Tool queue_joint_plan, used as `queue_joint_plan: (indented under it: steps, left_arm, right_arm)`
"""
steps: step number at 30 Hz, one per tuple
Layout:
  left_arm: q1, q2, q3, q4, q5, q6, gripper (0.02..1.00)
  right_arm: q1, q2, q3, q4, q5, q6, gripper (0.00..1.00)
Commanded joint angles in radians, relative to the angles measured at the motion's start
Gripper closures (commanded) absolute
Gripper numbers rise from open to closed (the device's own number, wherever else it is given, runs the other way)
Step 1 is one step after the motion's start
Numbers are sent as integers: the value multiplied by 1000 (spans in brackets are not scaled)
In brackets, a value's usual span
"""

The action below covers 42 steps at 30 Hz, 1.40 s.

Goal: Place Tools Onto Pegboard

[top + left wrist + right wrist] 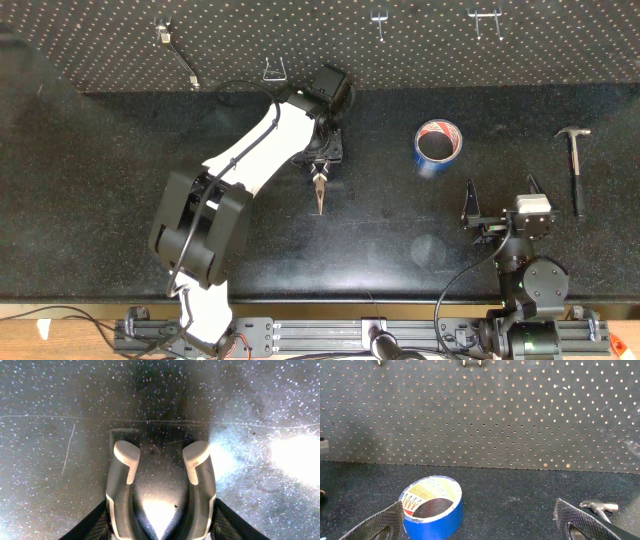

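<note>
Seems to be just after the pick-up of the pliers (pixel 319 192), which are held at the middle of the black table (pixel 120 200), in the left gripper (pixel 161 457), with the tip toward the near edge. Keep the fingers (pixel 125 456) closed as now, with the pliers' handles between them. Hold on across both handles, not on the thin tip. Then carry to the wire hook (pixel 275 70), seemingly free, on the pegboard (pixel 420 40) at the far side. Leave the right gripper (pixel 479 510) at near right, wide apart and empty, nearer than the blue tape roll (pixel 432 505). Cannot tell how high the left fingers stand above the table. Joint and handle shape too small to make out.
</note>
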Motion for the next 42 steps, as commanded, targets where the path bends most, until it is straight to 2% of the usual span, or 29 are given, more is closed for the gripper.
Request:
queue_joint_plan:
  steps: [1,12,14,16,24,28,34,36,39,42]
  left_arm:
    - [7,23,17,1,8,-3,540]
    - [7,23,17,1,7,-3,549]
    - [6,21,17,3,7,-3,693]
    - [6,18,17,4,9,-3,991]
    - [-35,-80,1,-46,6,-23,989]
    - [-39,-214,-54,-84,-32,-168,989]
    - [-34,-497,-266,-80,-126,-171,989]
    - [-11,-625,-365,-19,-149,-171,991]
    - [38,-731,-435,117,-236,-135,991]
    - [92,-724,-435,338,-347,14,991]
  right_arm:
    - [4,-7,-2,-6,-9,-13,25]
    - [4,-7,-2,-6,-9,-14,25]
    - [4,-7,-2,-6,-9,-14,25]
    - [4,-7,-2,-6,-9,-14,25]
    - [4,-7,-2,-6,-9,-14,25]
    - [4,-7,-2,-6,-9,-14,25]
    - [4,-7,-2,-6,-9,-14,25]
    - [4,-7,-2,-6,-9,-13,25]
    - [4,-7,-2,-6,-9,-14,25]
    - [4,-7,-2,-6,-9,-13,25]
